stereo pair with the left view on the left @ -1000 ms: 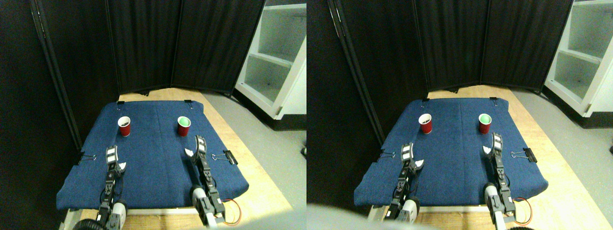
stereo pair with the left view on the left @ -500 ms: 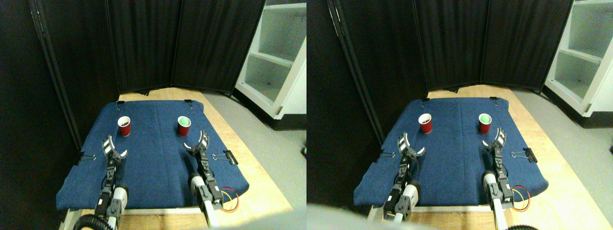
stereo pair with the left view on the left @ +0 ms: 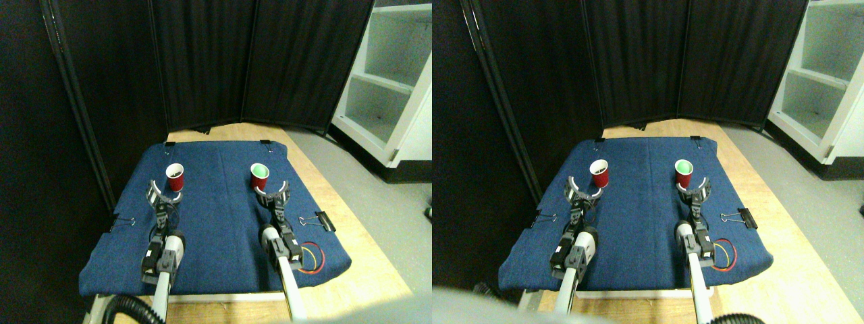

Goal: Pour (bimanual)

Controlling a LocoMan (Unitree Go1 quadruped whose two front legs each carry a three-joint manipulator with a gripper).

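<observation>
Here both red cups stand upright on the blue cloth (stereo pair with the left view on the left: 216, 223), long axes vertical and mouths pointing straight up. The left cup (stereo pair with the left view on the left: 175, 178) sits toward the far left of the cloth; its inside looks dark, though what lies in it is too small to tell. The right cup (stereo pair with the left view on the left: 259, 177) sits level with it, well apart to the right, and its inside shows pale green.

The left gripper (stereo pair with the left view on the left: 164, 194) has its jaws spread wide in a forked shape, just short of the left cup's base on the near side; whether a jaw tip touches the cup cannot be told. The right gripper (stereo pair with the left view on the left: 273, 192) is likewise spread wide, its two curved jaws opening toward the right cup, whose base sits just at the mouth of the fork. Neither gripper grips anything.

The cloth lies over a wooden board (stereo pair with the left view on the left: 368, 250) and is pinned at its edges by binder clips, one (stereo pair with the left view on the left: 317, 221) at the right edge near the right manipulator. Red and yellow wires (stereo pair with the left view on the left: 312, 260) loop on the cloth beside that manipulator. A black curtain hangs behind, and a white shelf unit (stereo pair with the left view on the left: 391, 81) stands to the far right
</observation>
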